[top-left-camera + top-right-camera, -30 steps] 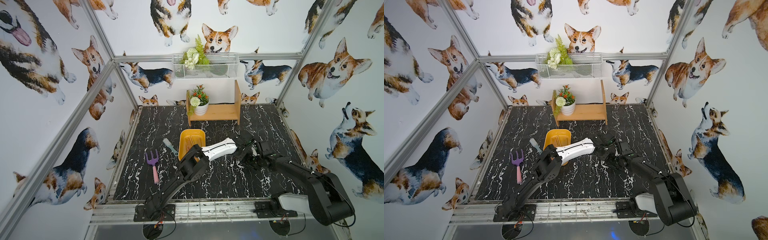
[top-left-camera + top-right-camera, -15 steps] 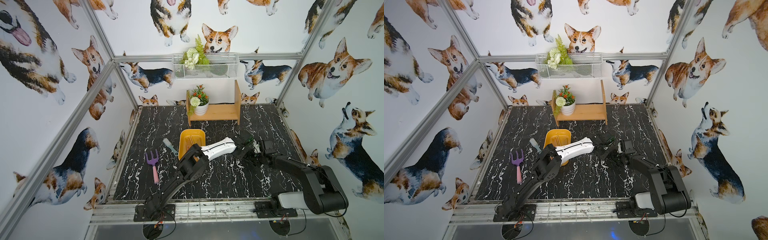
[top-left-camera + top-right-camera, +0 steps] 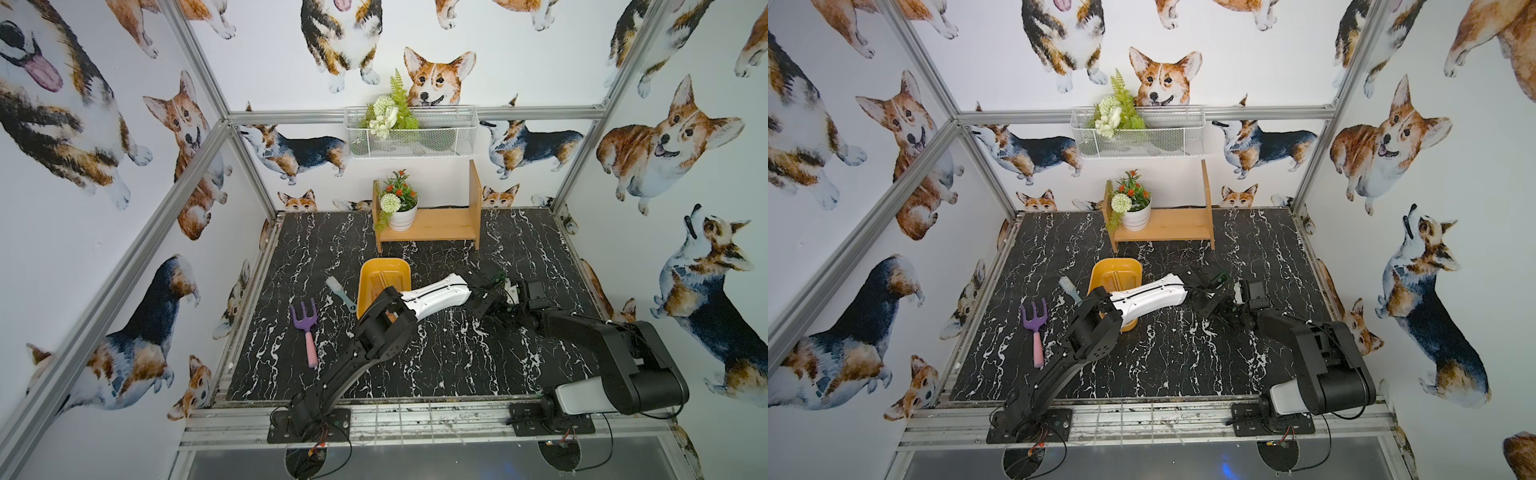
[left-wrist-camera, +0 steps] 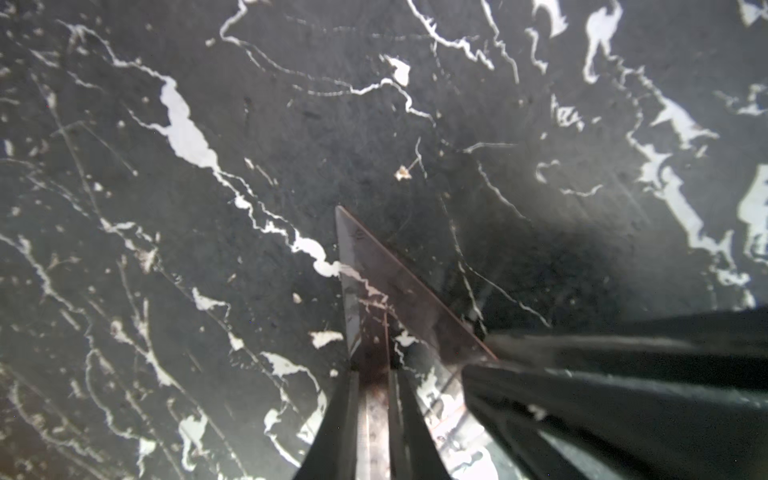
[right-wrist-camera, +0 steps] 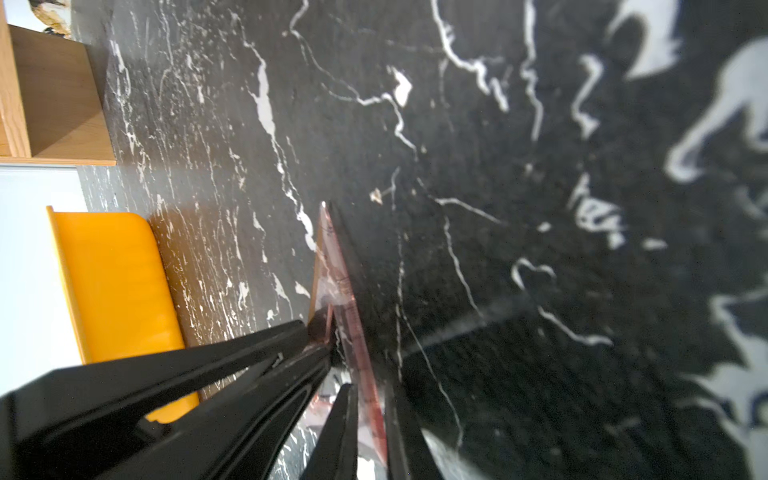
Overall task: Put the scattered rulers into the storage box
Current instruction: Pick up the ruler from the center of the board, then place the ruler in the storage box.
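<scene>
Tabletop (image 3: 436,365) in black veined marble, corgi-print walls (image 3: 104,232) — left jaws and right jaws both clenched on set square (image 4: 374,299)

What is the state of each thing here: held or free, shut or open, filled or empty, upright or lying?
left gripper, shut on the set square
right gripper, shut on the same set square
set square, held by both grippers, outside the storage box
storage box, lying on the table, rulers inside
purple rake, lying flat, free
brush, lying flat, free
potted plant, upright on the wooden shelf
</scene>
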`<control>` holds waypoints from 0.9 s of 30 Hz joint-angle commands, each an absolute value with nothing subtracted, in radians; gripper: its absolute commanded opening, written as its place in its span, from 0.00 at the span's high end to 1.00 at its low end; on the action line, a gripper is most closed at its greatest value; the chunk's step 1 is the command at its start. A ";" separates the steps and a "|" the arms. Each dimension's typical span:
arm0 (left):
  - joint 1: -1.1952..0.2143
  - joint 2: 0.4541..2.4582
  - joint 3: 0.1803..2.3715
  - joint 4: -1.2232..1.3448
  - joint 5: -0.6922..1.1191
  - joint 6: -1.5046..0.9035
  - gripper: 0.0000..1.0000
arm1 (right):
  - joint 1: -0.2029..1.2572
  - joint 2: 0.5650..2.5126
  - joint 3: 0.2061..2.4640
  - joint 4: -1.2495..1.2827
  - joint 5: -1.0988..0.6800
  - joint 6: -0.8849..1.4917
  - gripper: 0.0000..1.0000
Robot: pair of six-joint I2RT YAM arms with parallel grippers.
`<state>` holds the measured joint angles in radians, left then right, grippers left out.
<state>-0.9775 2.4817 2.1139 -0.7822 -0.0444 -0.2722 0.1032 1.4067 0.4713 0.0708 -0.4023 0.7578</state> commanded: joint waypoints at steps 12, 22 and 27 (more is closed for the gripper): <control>-0.964 2.409 2.118 -0.864 -0.105 -0.316 0.59 | 0.106 1.312 0.555 -0.102 -0.424 0.749 1.00; -0.951 2.239 2.115 -0.899 -0.191 -0.332 0.50 | 0.106 1.234 0.661 -0.218 -0.453 0.721 1.00; -0.942 2.119 2.053 -0.879 -0.206 -0.350 0.49 | 0.122 1.227 0.722 -0.239 -0.493 0.724 1.00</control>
